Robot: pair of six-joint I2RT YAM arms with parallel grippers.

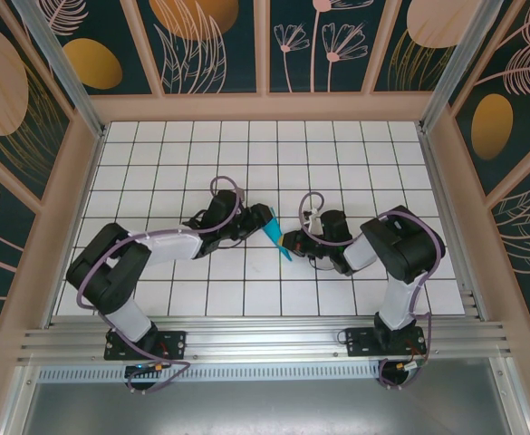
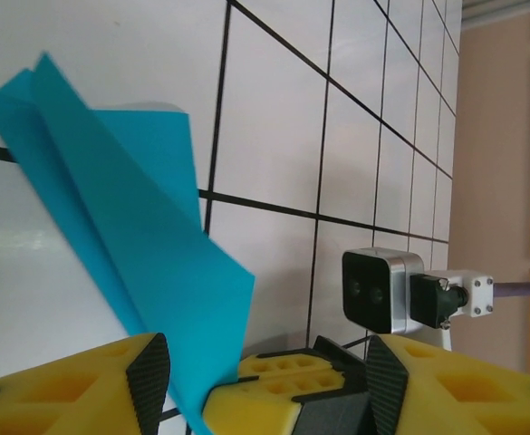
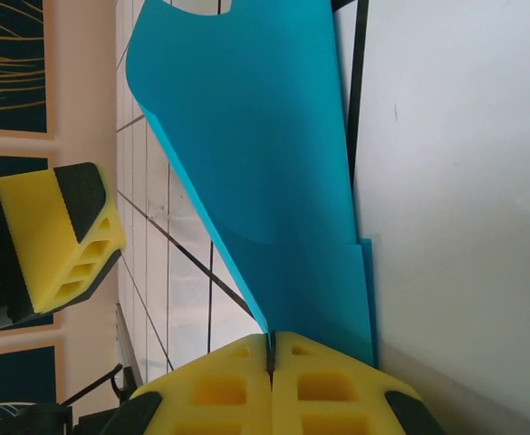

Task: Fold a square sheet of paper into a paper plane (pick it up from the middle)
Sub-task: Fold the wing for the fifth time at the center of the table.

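The paper plane (image 1: 273, 232) is pinched by the fully closed right gripper (image 3: 269, 348) above the middle of the table (image 1: 156, 145). The left gripper (image 1: 254, 222) is seen half open, its 2 fingers beside the plane's upper end, clamping nothing.

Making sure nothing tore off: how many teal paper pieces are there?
1: folded teal paper, centre of the table, pinched by the right gripper, beside the left gripper. Scraps could be hidden.

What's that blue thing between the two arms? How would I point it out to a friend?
On the white gridded table, look at the middle, where the two black arms meet. The right gripper pinches a folded teal-blue paper there. It is thin, creased and blue, unlike the chunky yellow fingers around it.
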